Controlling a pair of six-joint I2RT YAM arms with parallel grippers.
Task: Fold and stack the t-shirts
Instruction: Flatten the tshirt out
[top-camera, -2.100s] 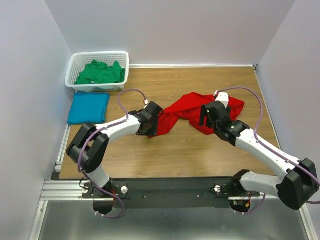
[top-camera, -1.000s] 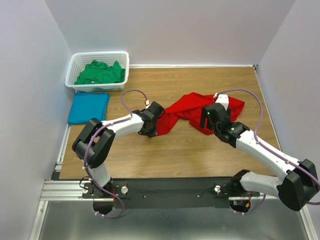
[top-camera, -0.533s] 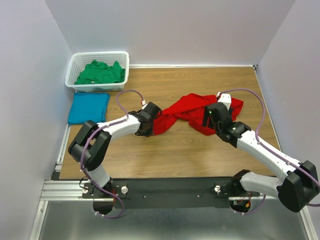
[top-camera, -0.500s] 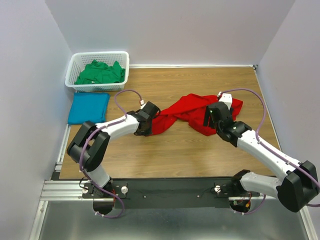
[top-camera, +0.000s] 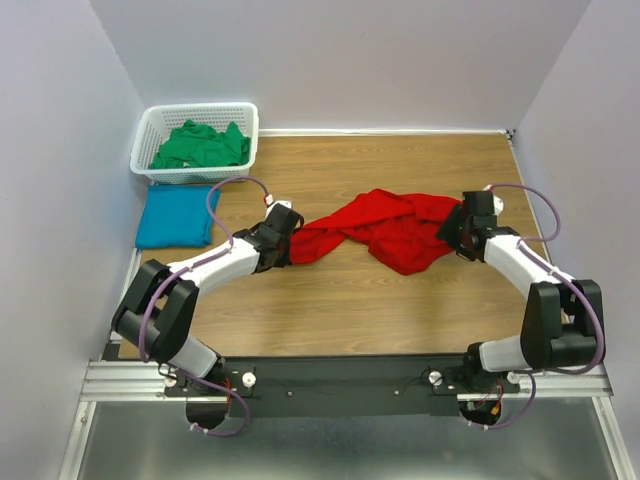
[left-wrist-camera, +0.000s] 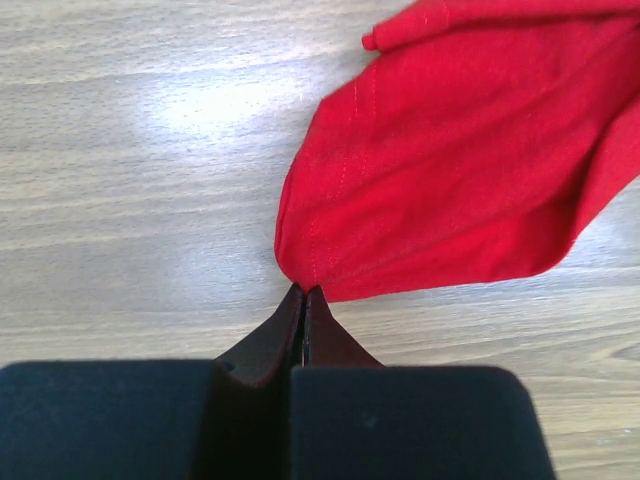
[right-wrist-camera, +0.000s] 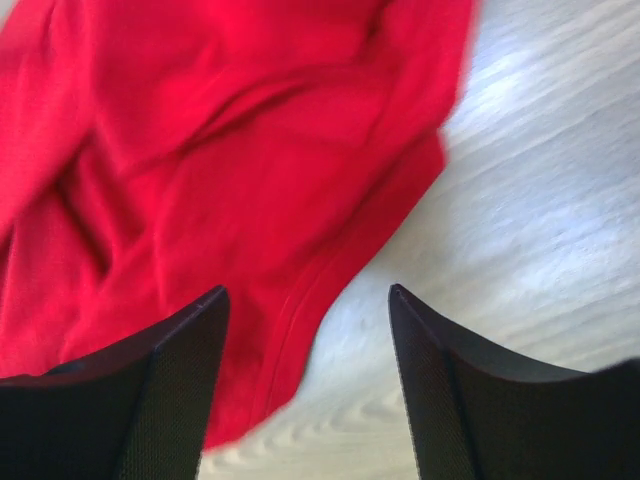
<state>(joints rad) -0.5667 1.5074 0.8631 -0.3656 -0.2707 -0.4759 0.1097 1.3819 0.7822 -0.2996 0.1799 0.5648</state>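
Observation:
The red t-shirt (top-camera: 385, 228) lies crumpled and drawn out across the middle of the wooden table. My left gripper (top-camera: 287, 241) is shut on its left corner; in the left wrist view the tips (left-wrist-camera: 303, 290) pinch the cloth's point (left-wrist-camera: 450, 170). My right gripper (top-camera: 456, 229) is at the shirt's right edge, open. In the right wrist view the red hem (right-wrist-camera: 300, 330) runs between its two fingers (right-wrist-camera: 180, 380), nearer the left one. The teal t-shirt (top-camera: 177, 215) lies folded flat at the far left. The green t-shirt (top-camera: 200, 147) is bunched in the basket.
The white lattice basket (top-camera: 195, 108) stands in the back left corner, just behind the teal shirt. Pale walls close in the table on three sides. Bare wood (top-camera: 340, 310) stretches between the red shirt and the arm bases.
My left gripper closed on the shirt's left end and pulled it leftward. My right arm swung from the shirt's middle out to its right edge, jaws narrowing a little.

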